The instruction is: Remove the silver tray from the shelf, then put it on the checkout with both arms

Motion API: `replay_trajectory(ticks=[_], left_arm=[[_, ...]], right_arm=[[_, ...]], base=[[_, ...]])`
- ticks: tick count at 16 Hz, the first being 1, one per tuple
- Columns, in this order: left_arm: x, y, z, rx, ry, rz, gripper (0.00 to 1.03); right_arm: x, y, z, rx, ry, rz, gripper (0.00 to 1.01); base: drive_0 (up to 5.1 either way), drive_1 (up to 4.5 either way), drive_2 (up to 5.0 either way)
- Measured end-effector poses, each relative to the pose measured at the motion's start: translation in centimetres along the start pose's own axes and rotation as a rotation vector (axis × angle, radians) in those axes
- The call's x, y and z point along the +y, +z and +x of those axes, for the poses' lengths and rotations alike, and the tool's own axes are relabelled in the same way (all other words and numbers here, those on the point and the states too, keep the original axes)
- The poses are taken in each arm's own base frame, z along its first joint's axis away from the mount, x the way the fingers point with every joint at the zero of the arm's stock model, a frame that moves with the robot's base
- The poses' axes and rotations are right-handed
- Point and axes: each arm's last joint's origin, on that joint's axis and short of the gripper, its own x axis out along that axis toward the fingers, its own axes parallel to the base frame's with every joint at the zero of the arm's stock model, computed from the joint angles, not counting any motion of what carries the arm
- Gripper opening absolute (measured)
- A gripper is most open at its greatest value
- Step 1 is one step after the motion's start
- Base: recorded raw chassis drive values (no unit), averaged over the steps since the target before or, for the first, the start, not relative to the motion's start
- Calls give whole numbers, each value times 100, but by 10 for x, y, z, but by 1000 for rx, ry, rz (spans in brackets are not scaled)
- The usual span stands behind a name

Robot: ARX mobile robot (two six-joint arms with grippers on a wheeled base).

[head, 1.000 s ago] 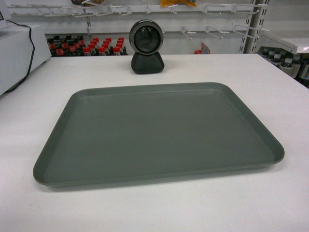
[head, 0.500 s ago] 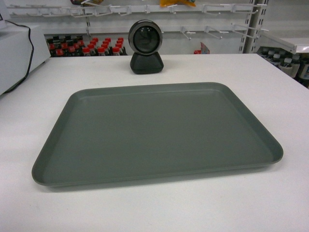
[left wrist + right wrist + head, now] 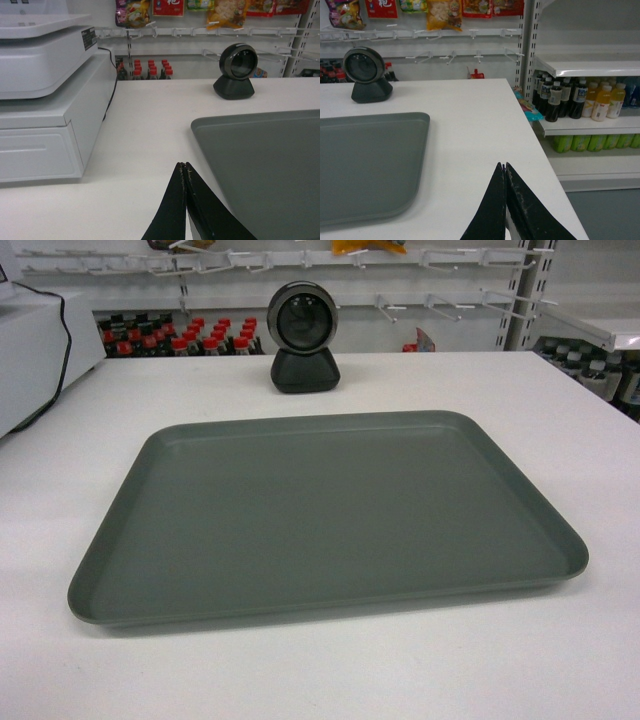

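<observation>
The silver tray [image 3: 320, 515] lies flat on the white checkout [image 3: 560, 410], in front of the round black camera-like device [image 3: 302, 335]. Neither gripper shows in the head view. In the left wrist view my left gripper [image 3: 184, 165] is shut and holds nothing, hovering over bare tabletop just left of the silver tray [image 3: 265, 165]. My right gripper [image 3: 505, 165] is likewise shut on nothing, above the checkout [image 3: 485, 120] to the right of the silver tray [image 3: 365, 165]. Both are apart from the tray. The shelf the tray came from is out of view.
A white cash register [image 3: 45, 90] with a black cable [image 3: 111, 75] stands at the checkout's left end. Store shelves with bottles [image 3: 580, 100] stand past the right edge. Red-capped bottles [image 3: 180, 338] and peg hooks [image 3: 300, 258] line the back wall.
Nothing has visibly changed apart from a slight wobble of the head view; the tray lies in the same spot.
</observation>
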Motion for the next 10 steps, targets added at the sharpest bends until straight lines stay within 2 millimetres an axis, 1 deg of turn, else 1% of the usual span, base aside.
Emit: replay_trajectory(ticks=[10], left_arm=[[0,1,-15,0,-1,0,2]], right_arm=[[0,3,-19,-9,0,0,2]], base=[[0,0,0]])
